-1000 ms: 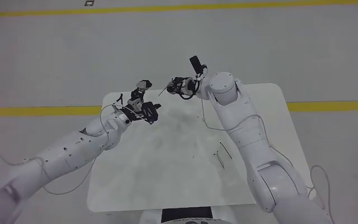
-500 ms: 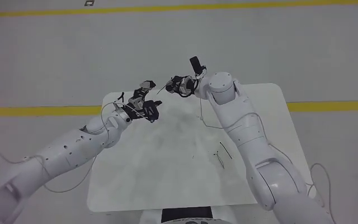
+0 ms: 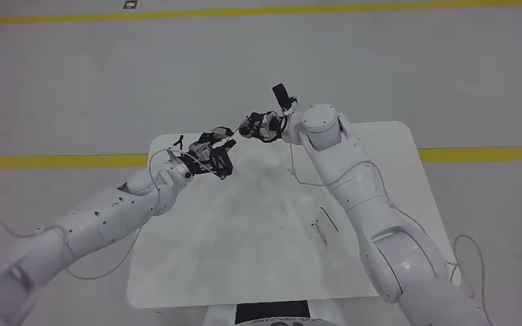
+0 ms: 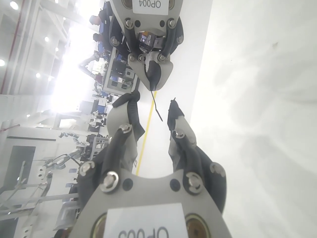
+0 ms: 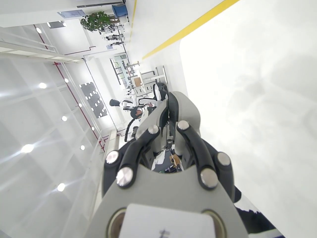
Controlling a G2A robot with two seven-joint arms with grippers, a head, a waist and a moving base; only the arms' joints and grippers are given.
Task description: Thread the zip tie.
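1. Zip tie: thin black strip, pinched at one end in the right tool, with its free tail poking toward the left tool. Held in the air over the far edge of the surface, left of that edge's middle.
2. Right tool: clamped tight on the tie, no gap to be seen.
3. Left tool: part open and holding nothing, with its fingers either side of the tail's tip and not touching it.
4. Likely step: taking the free tail so it can be fed through the head.
   - Centre the strip between the pads and close slowly a little back from the tip.
   - Bring both pads on together; probably springy enough to flick aside if one lands first.
   - Keep the right grip firm until the left hold is sure.
   - Head and slot hidden, so position impossible to tell.
5. Loose strips: thin and dark, lying toward the right edge.
6. Label: white and printed, one on each tool's body; print not read out.
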